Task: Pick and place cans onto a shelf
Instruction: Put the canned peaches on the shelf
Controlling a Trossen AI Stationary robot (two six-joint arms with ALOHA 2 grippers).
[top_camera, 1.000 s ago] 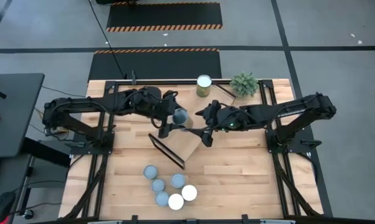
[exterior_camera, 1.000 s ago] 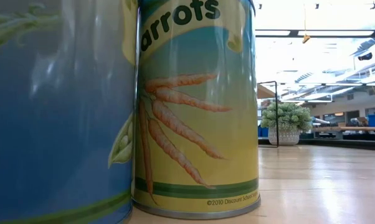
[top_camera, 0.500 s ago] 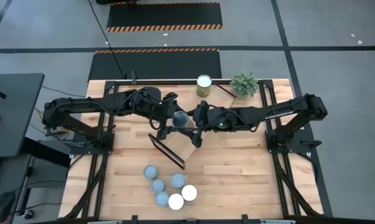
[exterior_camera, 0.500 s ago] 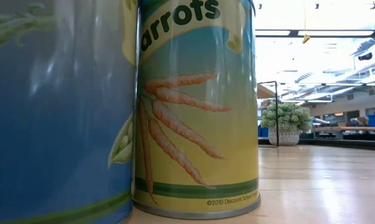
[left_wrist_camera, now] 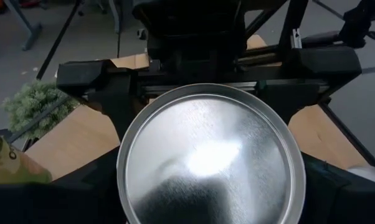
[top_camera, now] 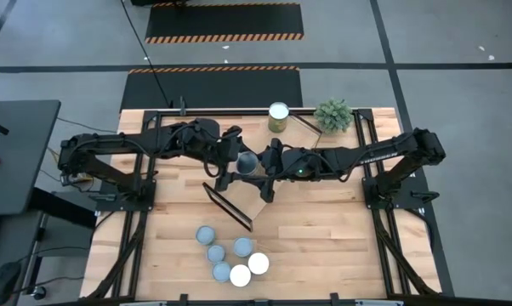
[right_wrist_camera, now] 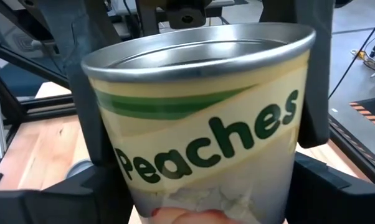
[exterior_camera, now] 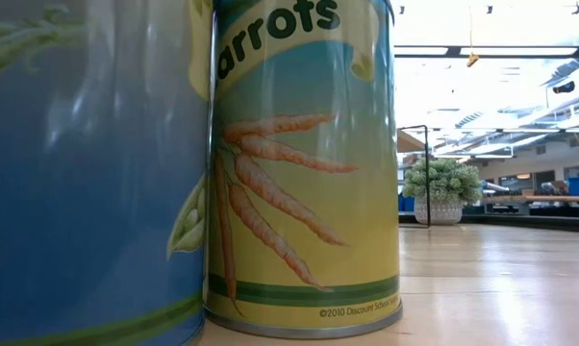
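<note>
A peaches can with a bare metal top and a yellow label hangs above the middle of the table. My left gripper comes at it from the table's left and my right gripper from the right, both shut on it. Under them lies the light-wood shelf, slanting across the table between dark end frames. Another can stands by the far edge. Several cans stand grouped near the front edge; two of them, carrots and a blue one, fill the low view. My left gripper pinches the can between its two fingers, which lie on opposite sides of the wall below the top rim. The fingers come from the table's left, slanting a little downward. The can is lifted clear, tilted, its top leaning toward my left gripper. My right gripper has the same can between its two fingers, one on each side of the labelled wall. The fingers come from the table's right, nearly level and across the can. The can stays clear of the table and the shelf.
A small green potted plant stands at the far right of the table and shows again as a plant in the low view. A black side table stands left of the work table. Bare wood lies to the right of the near cans.
My right gripper has gone toward the table's left and slightly down, up to the can that my left gripper holds. Its fingers now lie against the can's sides. The can and my left gripper have stayed in place.
</note>
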